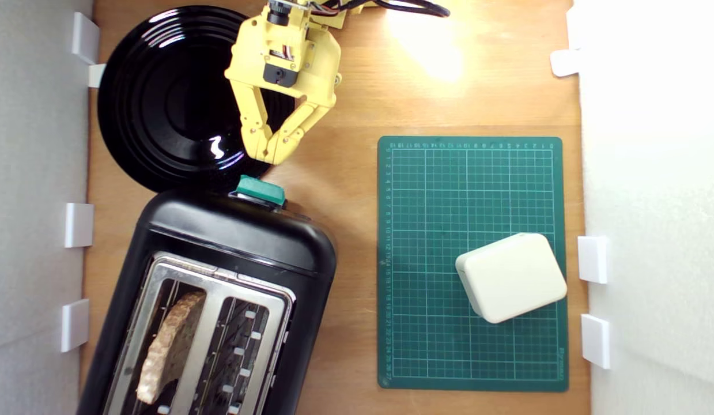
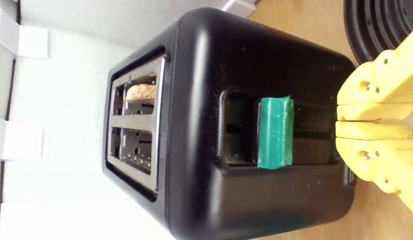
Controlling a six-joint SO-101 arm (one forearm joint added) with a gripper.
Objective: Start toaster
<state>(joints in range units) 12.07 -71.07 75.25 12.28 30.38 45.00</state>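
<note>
The glossy black toaster point(image 1: 218, 300) lies at the exterior view's lower left, with a slice of bread point(image 1: 169, 346) in one of its two slots. Its teal-green lever knob point(image 1: 260, 191) sticks out of the end wall that faces the arm. In the wrist view the knob point(image 2: 275, 132) sits partway along the lever slot of the toaster point(image 2: 206, 100). My yellow gripper point(image 1: 268, 157) hangs just beyond the knob, fingertips pressed together and empty. The wrist view shows the gripper point(image 2: 339, 120) shut, a short gap away from the knob.
A round black plate point(image 1: 172, 98) lies under and beside the gripper, behind the toaster. A green cutting mat point(image 1: 472, 173) with a white rounded box point(image 1: 511, 276) on it covers the exterior view's right. White brackets point(image 1: 79, 225) line the wooden table's edges.
</note>
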